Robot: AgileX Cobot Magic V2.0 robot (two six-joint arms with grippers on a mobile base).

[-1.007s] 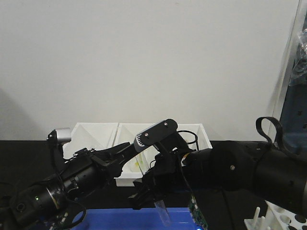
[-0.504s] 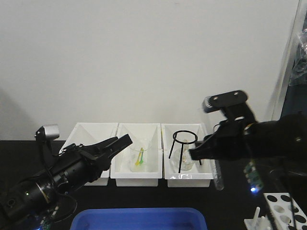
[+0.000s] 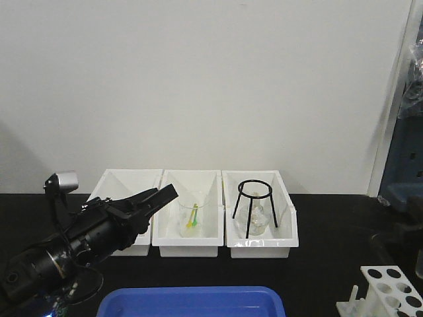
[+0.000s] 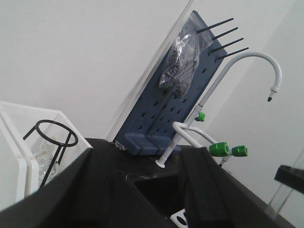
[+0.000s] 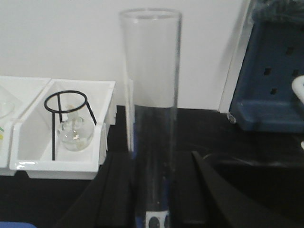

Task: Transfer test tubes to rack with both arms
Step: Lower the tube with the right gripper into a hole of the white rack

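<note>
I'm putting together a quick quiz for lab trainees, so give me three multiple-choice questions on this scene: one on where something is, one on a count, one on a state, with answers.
1. Where does the black wire stand sit?
A) left bin
B) middle bin
C) right bin

2. How many white bins stand in the row?
A) two
B) three
C) five

3. What is the right end effector doing?
A) open and empty
B) shut on an upright test tube
C) gripping a flask

Answers:
1 C, the stand rises out of the rightmost bin.
2 B, three sit side by side in the front view.
3 B, the right wrist view shows the tube upright between the fingers.
</note>
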